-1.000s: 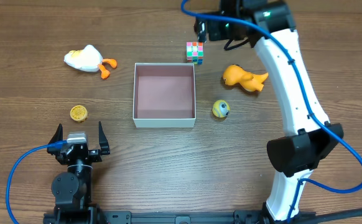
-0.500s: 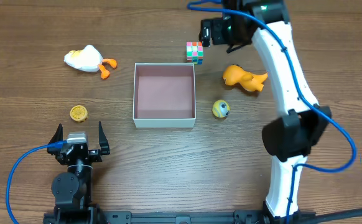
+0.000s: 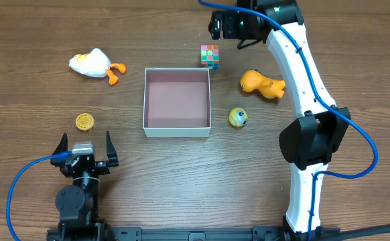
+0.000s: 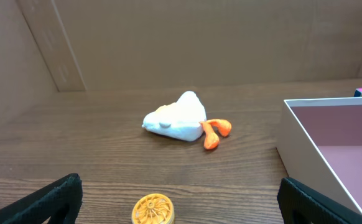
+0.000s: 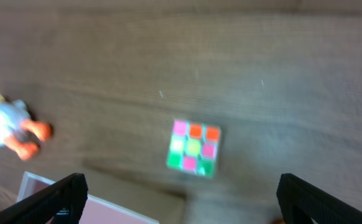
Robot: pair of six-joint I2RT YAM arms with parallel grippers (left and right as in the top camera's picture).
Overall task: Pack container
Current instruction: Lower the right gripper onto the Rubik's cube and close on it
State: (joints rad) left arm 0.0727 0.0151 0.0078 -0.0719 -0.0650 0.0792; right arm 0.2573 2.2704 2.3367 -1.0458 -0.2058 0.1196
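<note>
Swung a little lower since the earlier frame, the right gripper (image 3: 214, 27) now sits at the top centre, just above the cube (image 3: 210, 56), jaws spread wide and holding nothing. At lower left the left gripper (image 3: 86, 145) has not moved, its jaws also wide and empty. The box (image 3: 177, 131) lies mid-frame, with the duck (image 3: 91, 63) upper left, the disc (image 3: 84, 121) left, the orange toy (image 3: 262, 84) and ball (image 3: 238, 117) right.
</note>
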